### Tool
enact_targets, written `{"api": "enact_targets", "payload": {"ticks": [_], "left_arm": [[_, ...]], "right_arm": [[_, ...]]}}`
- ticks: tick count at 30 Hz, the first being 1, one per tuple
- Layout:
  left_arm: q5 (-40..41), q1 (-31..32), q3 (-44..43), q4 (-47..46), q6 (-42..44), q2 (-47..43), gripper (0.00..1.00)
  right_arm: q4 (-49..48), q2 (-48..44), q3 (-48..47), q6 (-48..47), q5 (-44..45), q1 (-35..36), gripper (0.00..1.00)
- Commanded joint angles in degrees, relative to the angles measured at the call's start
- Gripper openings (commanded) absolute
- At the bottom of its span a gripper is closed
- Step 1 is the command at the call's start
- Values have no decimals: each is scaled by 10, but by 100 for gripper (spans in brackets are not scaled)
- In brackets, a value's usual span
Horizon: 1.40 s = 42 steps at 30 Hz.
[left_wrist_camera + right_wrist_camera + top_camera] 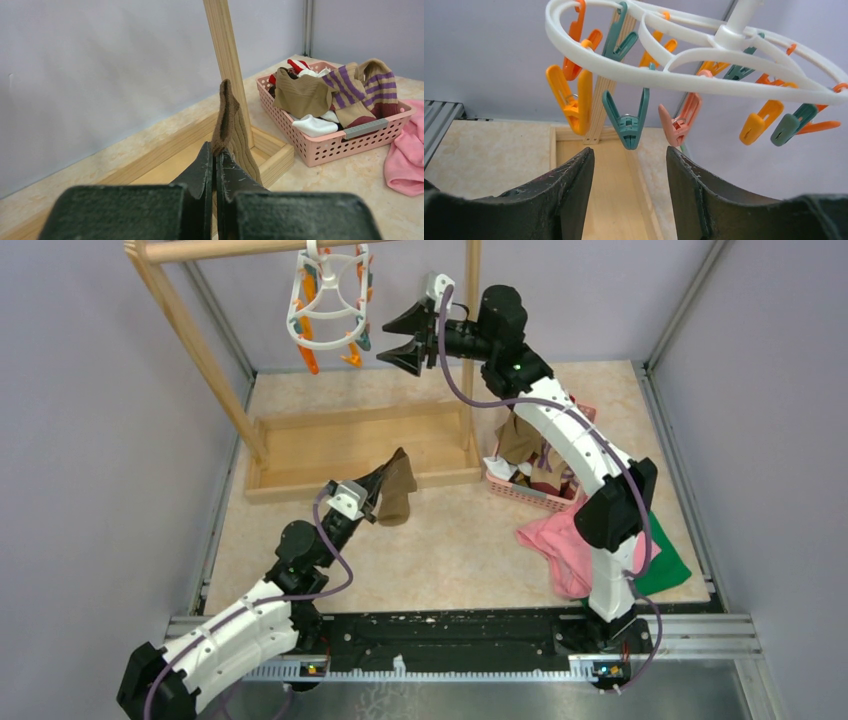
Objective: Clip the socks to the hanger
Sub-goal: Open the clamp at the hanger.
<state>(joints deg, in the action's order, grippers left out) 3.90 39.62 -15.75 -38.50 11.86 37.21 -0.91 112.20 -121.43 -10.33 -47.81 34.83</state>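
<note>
Nearest you, your L tool [216,152] is clamped on one brown sock [227,117] above the desk [450,550]. Farther back, R tool [629,155] gapes, empty, just right of the hanger [624,75]. Nothing clipped yet; more socks [305,95] wait in basket [325,147].

Open air separates the right claw [398,338], jaws parted, from the hanger [329,308] and its dangling clips [626,122]; the rack's upright post [470,435] crowds that arm's wrist. Bare surface [450,540] lies before the rack base [300,452], bounded right by the pink basket [520,496] and pink cloth [560,550].
</note>
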Motion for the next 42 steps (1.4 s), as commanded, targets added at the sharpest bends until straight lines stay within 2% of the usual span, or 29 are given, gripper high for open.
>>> {"api": "enact_targets", "payload": {"ticks": [1,16,42], "left_arm": [[-2,-5,3,-26,-9,-12,0],[-6,-8,10,-24,-16,-26,0],[-13,-8,12,-32,-23,-25,0]], "right_arm": [[-43,26,-31,32,6,17,55],[-70,66,-74,65,48,30,57],[-121,90,-112,121,50,41,55]]}}
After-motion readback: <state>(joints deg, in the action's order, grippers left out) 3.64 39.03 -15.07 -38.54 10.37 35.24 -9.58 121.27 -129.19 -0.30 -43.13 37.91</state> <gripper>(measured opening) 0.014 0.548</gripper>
